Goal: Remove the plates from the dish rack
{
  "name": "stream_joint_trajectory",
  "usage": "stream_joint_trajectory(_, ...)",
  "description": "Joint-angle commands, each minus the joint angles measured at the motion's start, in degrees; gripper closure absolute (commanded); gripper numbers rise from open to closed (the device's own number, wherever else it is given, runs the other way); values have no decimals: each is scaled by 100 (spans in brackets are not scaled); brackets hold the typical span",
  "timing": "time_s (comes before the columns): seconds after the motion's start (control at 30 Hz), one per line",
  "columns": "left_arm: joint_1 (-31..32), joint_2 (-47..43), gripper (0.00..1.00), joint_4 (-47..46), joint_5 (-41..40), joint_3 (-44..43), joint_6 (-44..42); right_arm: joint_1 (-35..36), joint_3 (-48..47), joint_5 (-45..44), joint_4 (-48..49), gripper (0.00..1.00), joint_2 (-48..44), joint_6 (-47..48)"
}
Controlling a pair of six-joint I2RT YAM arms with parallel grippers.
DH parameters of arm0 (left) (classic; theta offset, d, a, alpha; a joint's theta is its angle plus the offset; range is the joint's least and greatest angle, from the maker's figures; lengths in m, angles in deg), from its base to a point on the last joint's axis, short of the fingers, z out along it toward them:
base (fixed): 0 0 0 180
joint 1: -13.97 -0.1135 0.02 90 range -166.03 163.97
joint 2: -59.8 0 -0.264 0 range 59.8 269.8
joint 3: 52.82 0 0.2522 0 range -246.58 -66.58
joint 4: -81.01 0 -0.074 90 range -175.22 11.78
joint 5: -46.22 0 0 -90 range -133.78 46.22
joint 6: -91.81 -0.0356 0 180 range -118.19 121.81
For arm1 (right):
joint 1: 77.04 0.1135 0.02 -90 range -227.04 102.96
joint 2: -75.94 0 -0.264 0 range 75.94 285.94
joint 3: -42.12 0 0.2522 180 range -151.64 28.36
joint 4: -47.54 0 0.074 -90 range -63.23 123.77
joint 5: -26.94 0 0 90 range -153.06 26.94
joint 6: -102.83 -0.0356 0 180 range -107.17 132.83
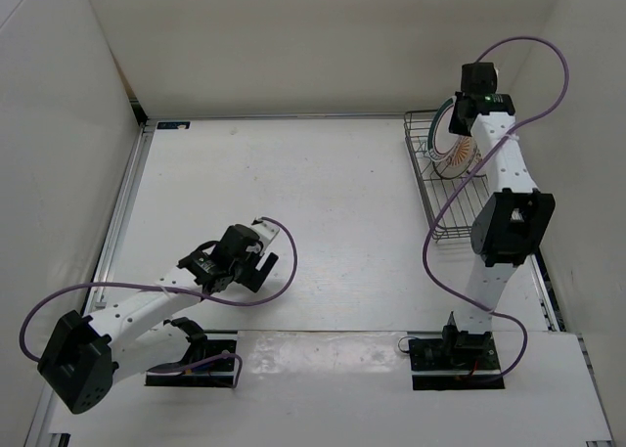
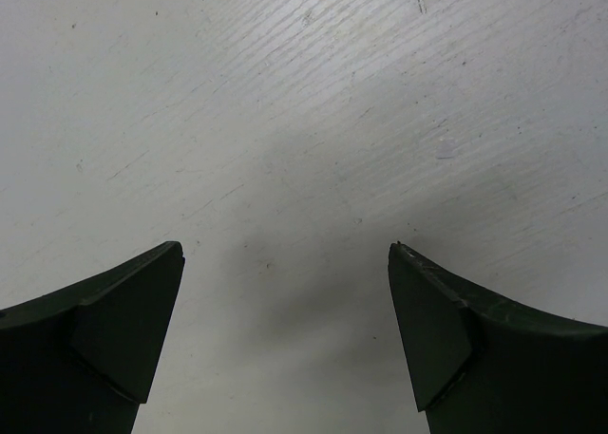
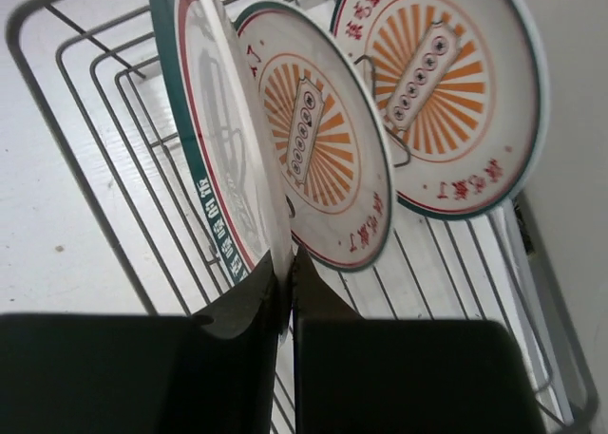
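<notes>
A: While clamped low on the rim like that, already being lifted. First of the plates, by the look of it?

B: Looks so. Lift step, judging by one on its way out and two standing in the dish rack (image 1: 445, 207) at the far right of the table (image 1: 323, 193). None set out on the table so far.

A: Gripped by which side?

B: By the right gripper (image 3: 288, 263). Pinched almost fully together, with only the thin edge of the green-rimmed plate (image 3: 214, 140) between the fingers. Nearest of the three, upright, seen nearly edge-on from the right wrist.

A: And behind it?

B: Two with the orange sunburst: middle plate (image 3: 318, 135) just beside the held one, far plate (image 3: 442, 83) beyond. Touching or not, hard to tell from here.

A: Next move, then?

B: Probably the rest of the lift up and out of the rack, without tipping back into the middle plate, then a carry across to open table. Narrow hold on a smooth rim, so likely to swing or slip if hurried. Better taken slowly.

A: And the other side?

B: Left gripper (image 2: 285, 339) spread wide, holding nothing, hovering over bare table well apart from the rack.
</notes>
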Motion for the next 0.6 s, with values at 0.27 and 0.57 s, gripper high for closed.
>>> stream_joint_trajectory(0.27, 20, -469, 0, -43, -639, -22, 496, 522, 774, 1442, -68, 100, -2230, -1087)
stream_joint_trajectory(0.57, -77, -1392, 0, 2063, -736, -1022, 1614, 2340, 4361, 3982, 2768, 100, -2998, -2723)
